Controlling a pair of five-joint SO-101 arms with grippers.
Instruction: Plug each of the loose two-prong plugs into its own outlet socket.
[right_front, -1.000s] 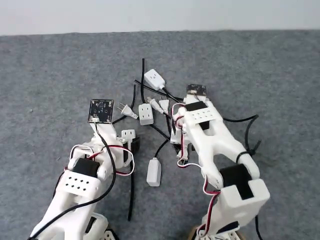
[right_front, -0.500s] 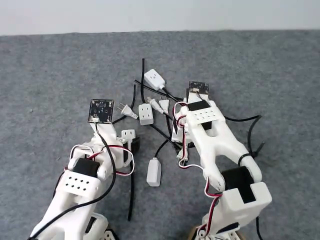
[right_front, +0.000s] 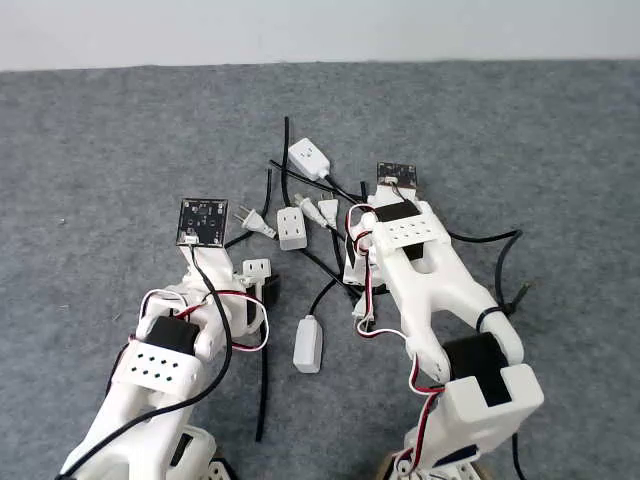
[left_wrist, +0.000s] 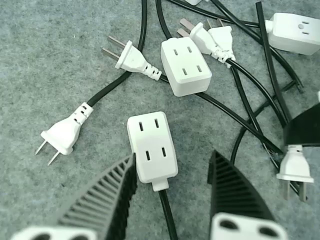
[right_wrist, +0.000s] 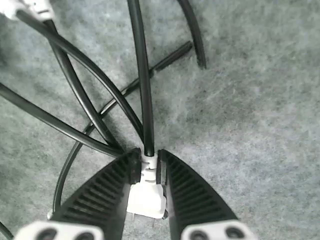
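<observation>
The tabletop (right_front: 100, 130) I work on is covered with grey, felt-like matting. A tangle of black cords (left_wrist: 144, 20) lies on it, with white pieces among them. A square socket block (right_front: 291, 228) sits in the middle, another socket (right_front: 309, 157) lies beyond it, and a long socket (right_front: 308, 343) lies nearest me. Loose two-prong plugs (left_wrist: 130, 56) lie flat beside the block, prongs bare.

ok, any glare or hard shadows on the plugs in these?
High view: even light, no glare on the white outlet block, only faint shadows. Left wrist view: soft shadow edging the outlet socket between the open left gripper. Right wrist view: the right gripper slightly shades the plug; no glare.
</observation>
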